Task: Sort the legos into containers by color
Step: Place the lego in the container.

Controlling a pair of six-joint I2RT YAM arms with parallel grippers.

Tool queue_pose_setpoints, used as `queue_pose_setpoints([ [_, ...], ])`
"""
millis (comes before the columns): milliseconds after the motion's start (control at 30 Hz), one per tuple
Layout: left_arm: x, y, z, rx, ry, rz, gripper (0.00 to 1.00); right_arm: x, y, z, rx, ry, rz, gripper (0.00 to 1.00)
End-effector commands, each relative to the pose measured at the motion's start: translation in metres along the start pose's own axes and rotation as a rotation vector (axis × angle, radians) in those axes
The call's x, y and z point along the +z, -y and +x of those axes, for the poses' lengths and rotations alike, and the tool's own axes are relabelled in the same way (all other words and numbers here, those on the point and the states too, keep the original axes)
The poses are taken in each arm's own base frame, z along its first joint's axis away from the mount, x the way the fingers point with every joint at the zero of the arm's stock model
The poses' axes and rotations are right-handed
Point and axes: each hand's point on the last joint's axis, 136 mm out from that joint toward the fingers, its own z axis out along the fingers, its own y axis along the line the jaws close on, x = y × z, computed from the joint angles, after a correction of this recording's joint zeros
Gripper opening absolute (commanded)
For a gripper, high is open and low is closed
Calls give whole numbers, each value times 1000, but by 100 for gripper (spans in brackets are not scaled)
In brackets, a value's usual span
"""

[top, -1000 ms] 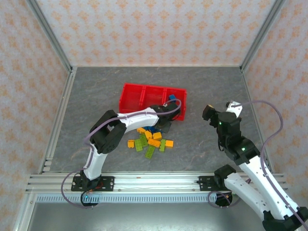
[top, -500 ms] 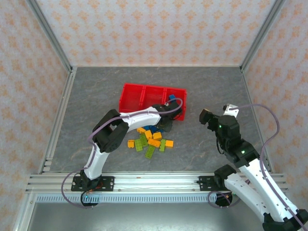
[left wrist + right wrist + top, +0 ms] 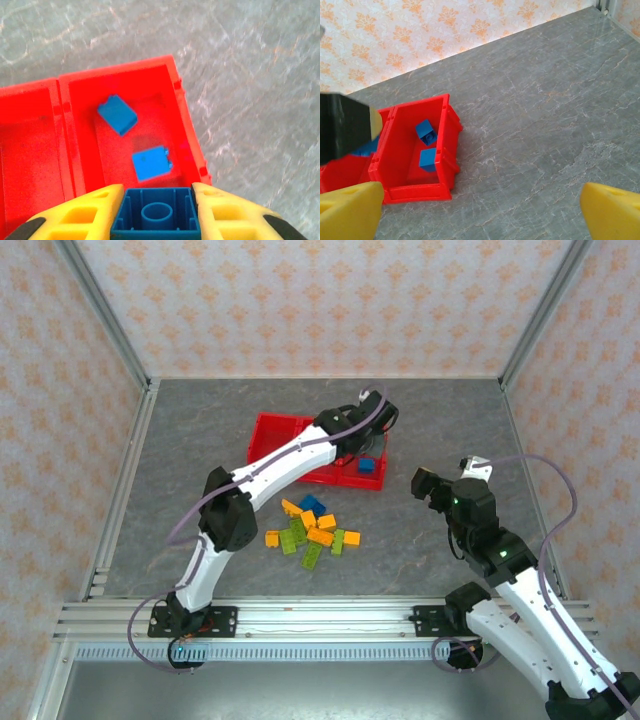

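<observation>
Grey table [image 3: 200, 440], left claw [image 3: 157, 200] holding blue brick [image 3: 156, 216] above tray [image 3: 181, 107]

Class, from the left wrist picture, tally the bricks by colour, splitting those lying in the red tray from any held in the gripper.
Blue bricks lying in the red tray: 2 (one, the other)
Blue brick held in the left gripper: 1
Total: 3, all blue
</observation>
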Motion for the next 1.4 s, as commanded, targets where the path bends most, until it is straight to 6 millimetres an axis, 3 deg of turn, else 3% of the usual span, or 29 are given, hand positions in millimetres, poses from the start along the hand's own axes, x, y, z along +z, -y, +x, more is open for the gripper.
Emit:
queue_pose_setpoints([
  [0, 26, -23, 18, 35, -94, -83, 28, 1, 7, -3, 11, 24, 36, 100],
  [200, 39, -39, 15, -8, -89, -99, 29, 2, 7, -1, 9, 21, 37, 100],
  [533, 51, -27, 22, -14, -107, -38, 38, 5, 8, 1, 10, 11, 51, 100],
  [767, 51, -33, 15, -18, -92, -44, 54, 7, 9, 3, 10, 4, 54, 100],
  [933, 32, -36, -2, -27, -36, -44, 64, 7, 9, 4, 13, 4, 58, 100],
  [1033, 14, -42, -8, -31, 7, -54, 78, 7, 9, 4, 14, 3, 57, 100],
  [1133, -6, -52, -6, -40, 46, -70, 99, 7, 8, 4, 13, 0, 55, 100],
  [1367, -52, -77, 22, -59, 56, -127, 99, 8, 8, 6, 12, -10, 52, 100],
])
